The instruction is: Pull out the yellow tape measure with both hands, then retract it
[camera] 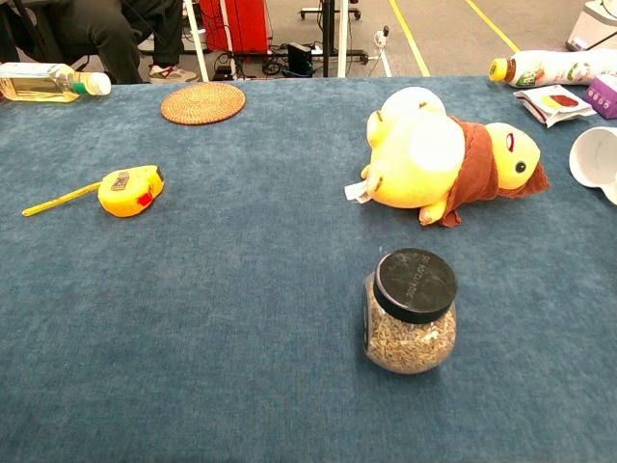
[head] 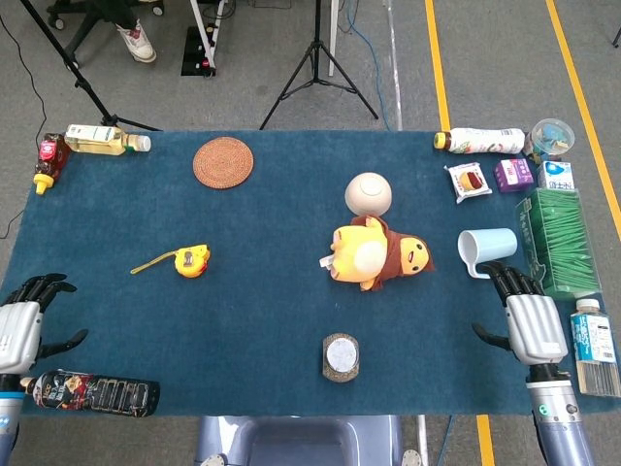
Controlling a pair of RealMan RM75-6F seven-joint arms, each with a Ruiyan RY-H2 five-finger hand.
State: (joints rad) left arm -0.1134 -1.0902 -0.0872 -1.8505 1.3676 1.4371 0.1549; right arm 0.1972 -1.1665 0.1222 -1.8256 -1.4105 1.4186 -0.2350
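The yellow tape measure (head: 192, 260) lies on the blue table left of centre, with a short yellow strap (head: 150, 264) sticking out to its left. In the chest view the tape measure (camera: 130, 190) sits at the left with its strap (camera: 60, 201) pointing left. My left hand (head: 21, 325) hovers at the table's front left corner, fingers apart and holding nothing, far from the tape measure. My right hand (head: 529, 318) hovers at the front right, fingers spread and empty. Neither hand shows in the chest view.
A yellow plush toy (head: 374, 254) and an upside-down bowl (head: 369, 193) lie mid-table; a grain jar (head: 341, 356) stands near the front. A dark bottle (head: 92, 393) lies by my left hand. A white cup (head: 488, 250), green box (head: 560, 241), snacks and bottles crowd the right edge. A woven coaster (head: 223, 161) sits at the back.
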